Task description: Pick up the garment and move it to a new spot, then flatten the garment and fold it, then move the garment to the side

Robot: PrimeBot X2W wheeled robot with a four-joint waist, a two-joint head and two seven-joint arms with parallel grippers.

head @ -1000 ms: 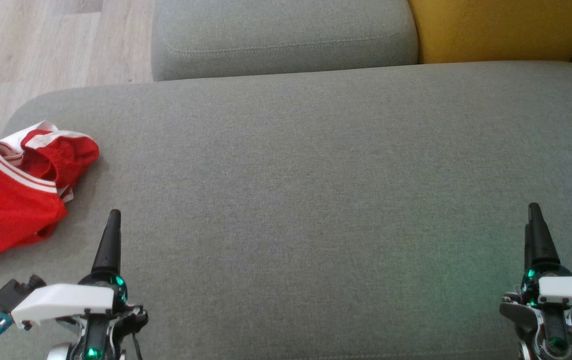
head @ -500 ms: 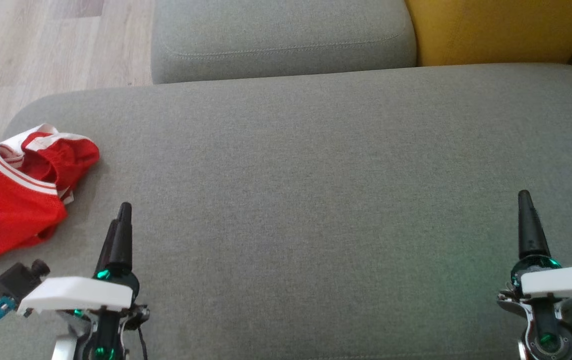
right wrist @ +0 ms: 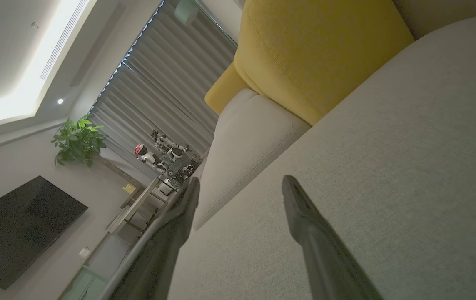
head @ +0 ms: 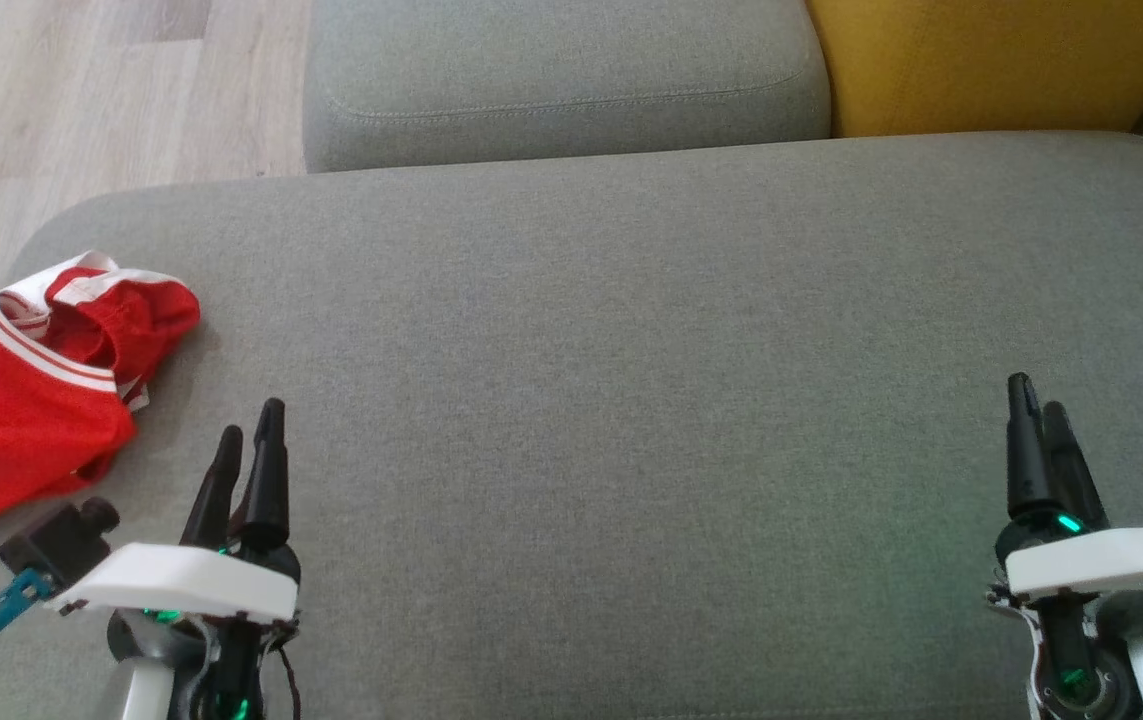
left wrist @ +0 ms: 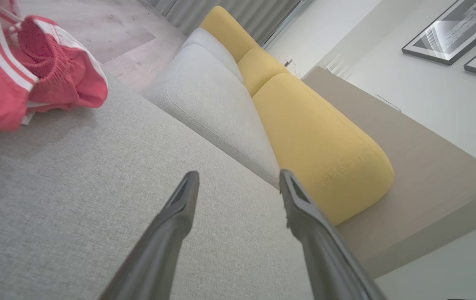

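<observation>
Jaws parted and empty on both sides: on the left gripper (head: 251, 420), a clear gap between the two dark fingers, nothing held; on the right gripper (head: 1036, 395), fingers likewise apart, nothing between them. Two grippers in all, each low over the grey seat (head: 631, 400), well apart, towards the lower corners of the head view. One garment (head: 21, 400), red with white striped trim, crumpled at the seat's left end and cut off by the frame edge, up and to the left of the left gripper, near but not touching, bare seat fabric between. Seen from the left wrist: the same garment at upper left, plus two framed pictures (left wrist: 450, 33) on a white wall. Seen from the right wrist: grey curtains (right wrist: 171, 83), one potted plant (right wrist: 77, 141), one dark screen (right wrist: 17, 229) on the wall. Behind the seat in the head view: one grey back cushion (head: 561, 80), a yellow cushion (head: 991, 60) just beside it on the right, and pale wood floor (head: 81, 90) at upper left
</observation>
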